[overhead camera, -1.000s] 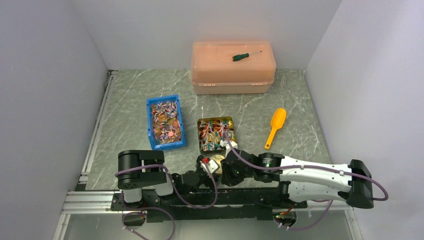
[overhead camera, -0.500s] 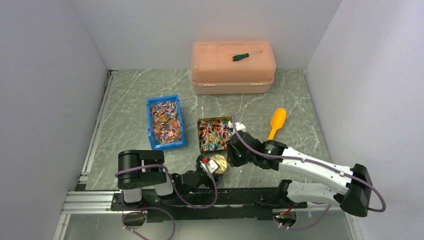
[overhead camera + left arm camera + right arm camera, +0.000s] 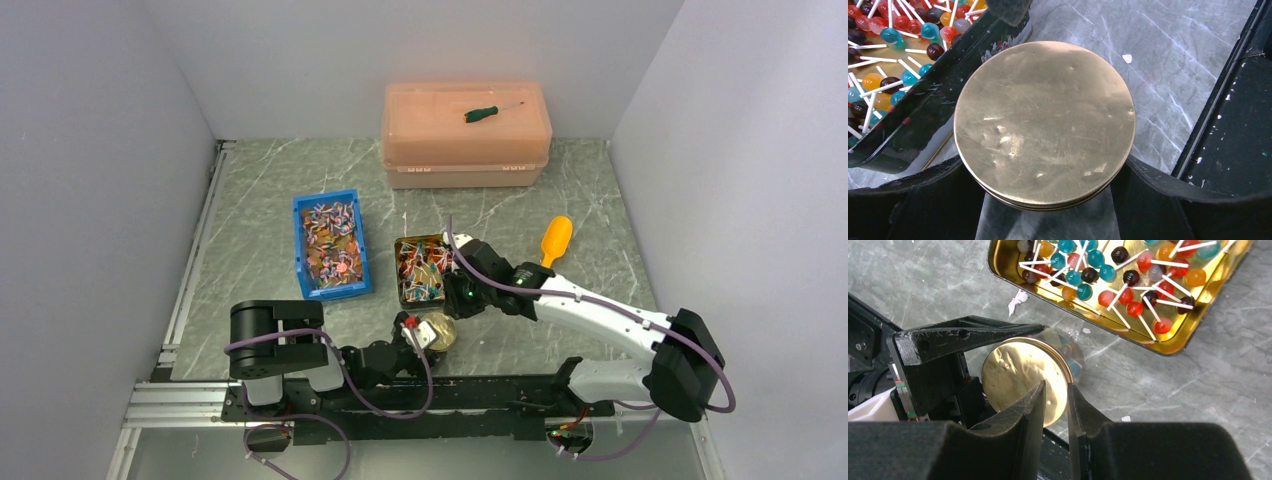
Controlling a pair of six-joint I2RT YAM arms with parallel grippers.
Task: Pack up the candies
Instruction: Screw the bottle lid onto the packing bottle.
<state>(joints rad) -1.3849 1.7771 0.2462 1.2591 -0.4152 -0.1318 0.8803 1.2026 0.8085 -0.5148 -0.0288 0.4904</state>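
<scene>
The candies are small round sweets on white sticks. One heap fills a blue bin (image 3: 330, 245), another a gold tin (image 3: 424, 268), which also shows in the left wrist view (image 3: 893, 55) and right wrist view (image 3: 1128, 285). My left gripper (image 3: 425, 336) is shut on a round jar with a gold lid (image 3: 1044, 122) standing on the table just in front of the tin. My right gripper (image 3: 1056, 390) hovers just behind the jar. Its jaws are almost closed with a narrow gap and hold nothing. In the top view it (image 3: 463, 290) is at the tin's near right edge.
An orange scoop (image 3: 555, 238) lies right of the tin, partly behind my right arm. An orange lidded box (image 3: 466, 135) stands at the back with a green-handled screwdriver (image 3: 490, 112) on it. Walls close in on three sides.
My right arm has swung from the near edge beside the jar, out and back towards the tin. The left gripper and the jar have stayed in place.
</scene>
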